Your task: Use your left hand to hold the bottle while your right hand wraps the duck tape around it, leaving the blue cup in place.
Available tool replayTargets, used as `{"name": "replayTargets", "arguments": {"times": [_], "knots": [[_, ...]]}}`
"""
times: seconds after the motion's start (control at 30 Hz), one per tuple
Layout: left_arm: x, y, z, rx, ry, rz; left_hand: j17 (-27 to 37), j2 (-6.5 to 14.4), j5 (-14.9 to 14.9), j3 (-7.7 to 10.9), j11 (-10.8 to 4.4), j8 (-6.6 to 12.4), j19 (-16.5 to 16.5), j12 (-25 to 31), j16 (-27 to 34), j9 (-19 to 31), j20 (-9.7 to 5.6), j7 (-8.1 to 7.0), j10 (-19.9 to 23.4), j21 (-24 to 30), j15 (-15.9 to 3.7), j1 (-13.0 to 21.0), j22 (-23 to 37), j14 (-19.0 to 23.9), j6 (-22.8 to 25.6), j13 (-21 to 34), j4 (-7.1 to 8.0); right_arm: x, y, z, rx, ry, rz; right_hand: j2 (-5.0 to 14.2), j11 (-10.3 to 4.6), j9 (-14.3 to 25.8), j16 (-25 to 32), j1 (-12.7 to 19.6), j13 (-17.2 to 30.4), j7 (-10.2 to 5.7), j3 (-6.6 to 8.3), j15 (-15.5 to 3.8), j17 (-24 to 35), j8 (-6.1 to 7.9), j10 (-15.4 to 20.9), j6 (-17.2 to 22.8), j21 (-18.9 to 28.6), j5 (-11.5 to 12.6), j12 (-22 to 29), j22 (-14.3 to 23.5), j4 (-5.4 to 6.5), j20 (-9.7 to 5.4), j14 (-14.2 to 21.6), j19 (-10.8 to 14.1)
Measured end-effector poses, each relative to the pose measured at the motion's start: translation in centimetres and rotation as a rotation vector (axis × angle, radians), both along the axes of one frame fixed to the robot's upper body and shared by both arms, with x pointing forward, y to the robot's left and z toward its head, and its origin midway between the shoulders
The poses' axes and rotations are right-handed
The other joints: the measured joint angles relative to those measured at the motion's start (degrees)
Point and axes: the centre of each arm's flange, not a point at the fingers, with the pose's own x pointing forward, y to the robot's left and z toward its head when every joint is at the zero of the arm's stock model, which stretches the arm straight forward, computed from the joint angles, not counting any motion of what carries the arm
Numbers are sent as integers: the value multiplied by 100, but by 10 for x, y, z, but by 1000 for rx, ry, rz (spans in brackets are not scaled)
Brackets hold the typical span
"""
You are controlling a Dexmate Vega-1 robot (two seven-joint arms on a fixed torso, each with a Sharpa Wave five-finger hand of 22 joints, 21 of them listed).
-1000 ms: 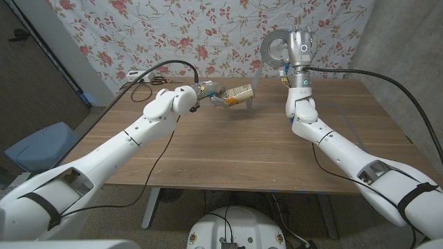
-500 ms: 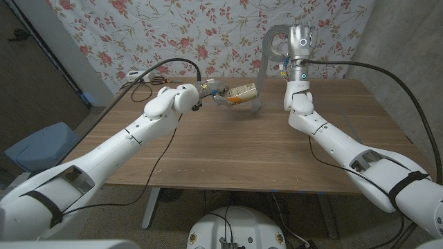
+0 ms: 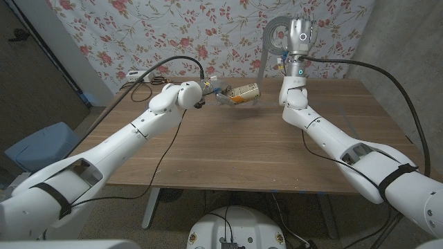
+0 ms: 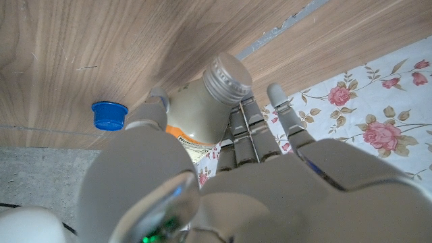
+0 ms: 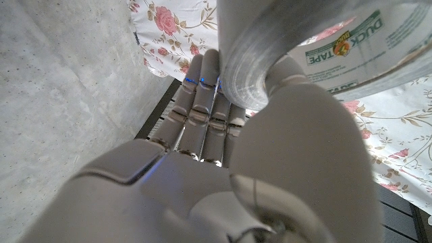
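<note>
Floral backdrop behind a wooden table (image 3: 228, 149); both my arms reach out over it.

My left hand (image 3: 208, 90) has its fingers closed around the bottle (image 3: 239, 95), holding it off the table, roughly level, far end pointing toward my right arm. In the left wrist view the bottle's cap (image 4: 227, 73) points back toward my palm, so the grip sits near the cap end. A blue cap-like piece (image 4: 108, 115) lies on the table beyond my left hand; can't tell if that is the "blue cup".

My right hand (image 3: 302, 36) is raised well above and to the side of the bottle, fingers closed on the duck tape (image 3: 275, 39) roll. Right wrist view shows the roll (image 5: 317, 40) pressed between thumb and fingers. A strip of tape (image 3: 261, 68) seems to hang from the roll toward the bottle; whether it is stuck to the bottle I can't tell.

Risks as I judge them:
- Pulling the roll away too hard could twist the bottle in my left grip, or peel the strip off.
- Slack strip could fold on itself and stick.
- Wrapping needs the roll to pass around the bottle; my left fingers cover the cap end, so tape may land on them.
- A low swing could knock the blue piece.
</note>
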Motion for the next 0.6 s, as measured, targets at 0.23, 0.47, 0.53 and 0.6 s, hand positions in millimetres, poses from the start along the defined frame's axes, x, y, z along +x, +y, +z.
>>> {"name": "replayTargets", "arguments": {"times": [0.23,0.47,0.53,0.6], "knots": [[10,-5,3,-5,18,0,36,0,-15,0,31,0,21,10,59,0,23,50,32,88,34,0,0,96,50,50,0,-10,10,7,-18,-34,9,-13,19,-4,1,13,0,30,9,11,86,-3,20,31,53,-33,18,-27,-5,10,11,-10],[21,-8,4,-25,45,-1,65,0,-16,0,61,0,-9,142,122,0,53,81,61,154,41,0,1,164,82,88,0,-19,22,12,-52,-53,22,-44,1,-37,78,44,0,60,9,102,102,-28,39,63,169,-43,18,-54,-4,11,101,-11],[22,-8,5,-26,47,1,65,0,-61,0,61,0,11,188,145,1,73,82,61,154,41,0,-23,165,82,88,0,-19,22,12,-57,-52,20,-59,23,-36,79,59,0,60,9,102,102,-28,62,64,185,-58,18,-78,-4,31,102,-31],[24,-8,5,-26,50,4,87,0,-61,0,61,0,11,199,145,1,73,82,61,154,40,0,-27,165,83,96,0,-18,23,12,-63,-43,16,-82,40,-37,81,82,0,88,16,102,103,-39,80,95,208,-72,17,-81,3,40,102,-40]]}}
